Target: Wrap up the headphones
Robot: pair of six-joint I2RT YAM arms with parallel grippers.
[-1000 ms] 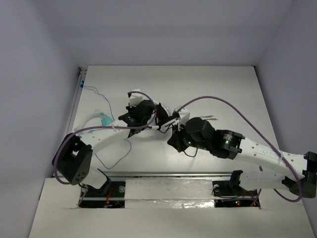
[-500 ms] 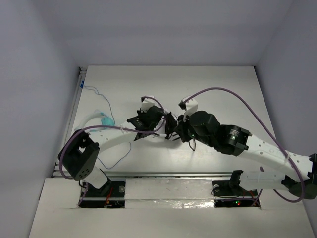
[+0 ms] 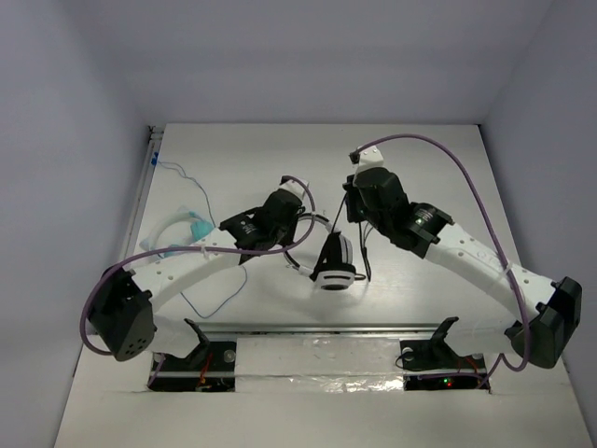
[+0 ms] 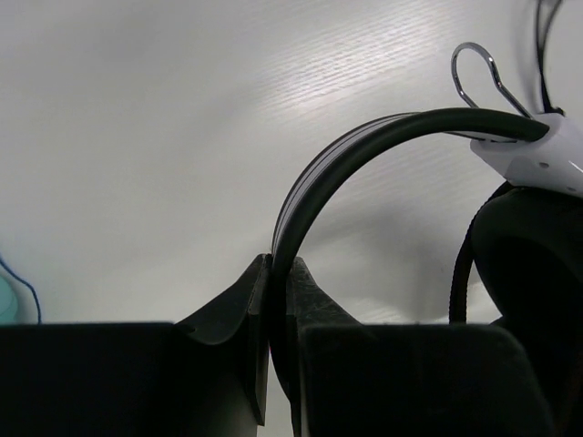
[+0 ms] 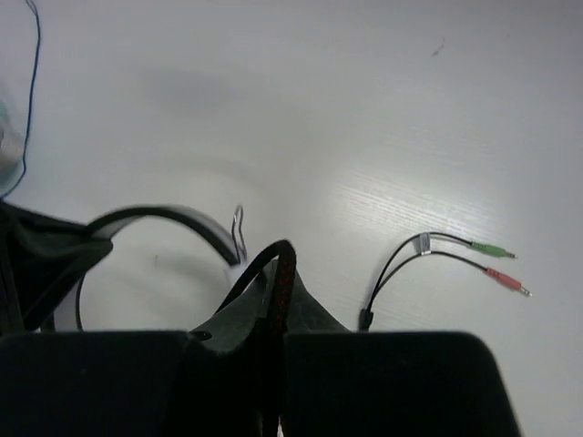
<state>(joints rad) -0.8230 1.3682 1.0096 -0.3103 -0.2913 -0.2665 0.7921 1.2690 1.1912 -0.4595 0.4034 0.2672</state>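
- Left gripper (image 4: 278,273) is clamped on the arched white-and-black headband (image 4: 364,146) of the black-and-white over-ear headphones (image 3: 333,266). The right gripper (image 5: 273,273) is pinched shut on a loop of their long thin black cable (image 5: 284,259).
- The headphones hang between the two grippers over the middle of the white table (image 3: 420,159), with one round black earcup below the band. I cannot tell whether it touches the surface.
- The step in hand looks like winding the cable around the band. The left arm should probably act as a still anchor while the right carries the cable round.
- Light, even tension on the cable would keep each turn snug. A hard pull could twist the band out of the left fingers (image 4: 228,309).
- The green and pink plugs (image 5: 496,250) lie on the table well apart from the right grip, so plenty of slack remains. It would be better to regrasp farther along than to drag them.
- The small teal object (image 3: 198,224) and its pale cord lie beside the left arm, so sweeps should stay clear of them.
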